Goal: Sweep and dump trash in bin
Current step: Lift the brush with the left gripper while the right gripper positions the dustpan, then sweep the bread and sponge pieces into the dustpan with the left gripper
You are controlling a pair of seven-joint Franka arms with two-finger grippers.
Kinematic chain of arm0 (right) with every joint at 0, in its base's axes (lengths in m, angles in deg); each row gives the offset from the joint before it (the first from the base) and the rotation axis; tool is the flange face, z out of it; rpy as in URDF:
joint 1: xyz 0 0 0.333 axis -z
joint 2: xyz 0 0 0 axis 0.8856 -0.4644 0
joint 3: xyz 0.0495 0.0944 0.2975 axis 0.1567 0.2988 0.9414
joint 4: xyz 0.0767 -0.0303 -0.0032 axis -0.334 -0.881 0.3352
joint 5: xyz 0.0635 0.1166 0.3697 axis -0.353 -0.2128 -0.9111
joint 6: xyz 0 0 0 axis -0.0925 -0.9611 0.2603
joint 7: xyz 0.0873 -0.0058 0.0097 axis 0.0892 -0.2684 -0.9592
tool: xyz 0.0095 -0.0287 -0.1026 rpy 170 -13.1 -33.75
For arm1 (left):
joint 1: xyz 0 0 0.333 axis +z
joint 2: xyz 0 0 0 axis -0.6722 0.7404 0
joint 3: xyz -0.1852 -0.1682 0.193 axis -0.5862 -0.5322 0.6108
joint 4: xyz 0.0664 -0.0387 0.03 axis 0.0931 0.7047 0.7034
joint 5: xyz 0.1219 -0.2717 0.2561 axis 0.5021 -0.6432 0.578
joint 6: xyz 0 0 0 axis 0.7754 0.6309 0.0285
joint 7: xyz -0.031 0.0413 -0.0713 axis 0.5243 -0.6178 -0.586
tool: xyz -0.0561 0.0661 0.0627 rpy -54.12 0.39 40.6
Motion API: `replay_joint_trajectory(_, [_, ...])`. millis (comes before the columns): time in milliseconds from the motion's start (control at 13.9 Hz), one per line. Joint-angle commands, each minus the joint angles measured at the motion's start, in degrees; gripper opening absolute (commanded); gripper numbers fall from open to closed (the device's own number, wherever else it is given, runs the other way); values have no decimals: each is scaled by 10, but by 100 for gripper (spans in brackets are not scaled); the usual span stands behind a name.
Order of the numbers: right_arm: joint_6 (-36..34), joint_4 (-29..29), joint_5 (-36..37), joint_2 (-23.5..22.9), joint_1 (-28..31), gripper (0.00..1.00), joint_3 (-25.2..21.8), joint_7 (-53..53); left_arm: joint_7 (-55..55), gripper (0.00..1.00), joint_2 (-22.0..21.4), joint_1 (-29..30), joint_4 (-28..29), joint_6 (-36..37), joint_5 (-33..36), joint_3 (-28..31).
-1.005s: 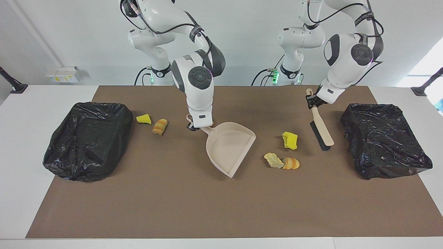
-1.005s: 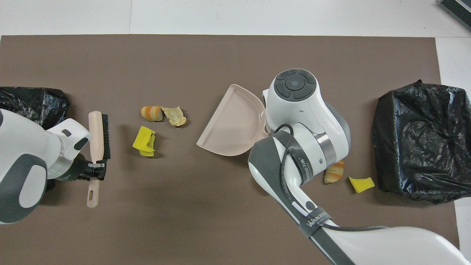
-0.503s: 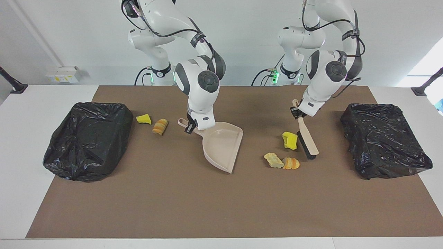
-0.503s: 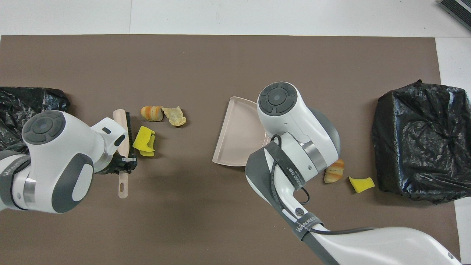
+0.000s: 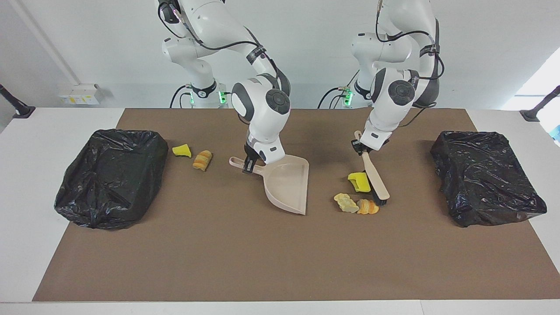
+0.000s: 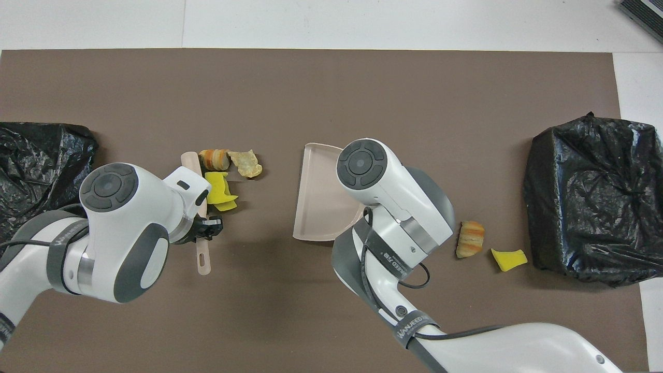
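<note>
My right gripper (image 5: 247, 165) is shut on the handle of the beige dustpan (image 5: 286, 186), whose open mouth faces the left arm's end of the table; in the overhead view the right arm's wrist hides that gripper above the dustpan (image 6: 317, 199). My left gripper (image 5: 359, 148) (image 6: 207, 228) is shut on the handle of the brush (image 5: 377, 186), whose bristles touch a yellow sponge piece (image 5: 358, 181) (image 6: 220, 189). Beside it lie a pale lump (image 5: 345, 202) (image 6: 247, 163) and an orange lump (image 5: 368, 206) (image 6: 214, 159). More trash, a yellow piece (image 5: 181, 150) and a bread lump (image 5: 202, 160), lies toward the right arm's end.
Two bins lined with black bags stand on the brown mat, one at the right arm's end (image 5: 111, 175) (image 6: 595, 197) and one at the left arm's end (image 5: 485, 175) (image 6: 36, 160). White table shows around the mat's edges.
My left gripper has swept the brush toward the dustpan, pushing the yellow sponge piece up to the two lumps. My right gripper has turned the dustpan's mouth toward that trash.
</note>
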Motion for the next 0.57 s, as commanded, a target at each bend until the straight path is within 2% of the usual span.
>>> replay_joint_trajectory(0, [28, -10, 4, -1, 3, 0, 4, -28, 40, 0, -3, -35, 4, -25, -21, 7])
replay_joint_trajectory(503, [14, -12, -20, 0, 5, 0, 5, -53, 77, 0, 5, -109, -12, -57, -89, 7])
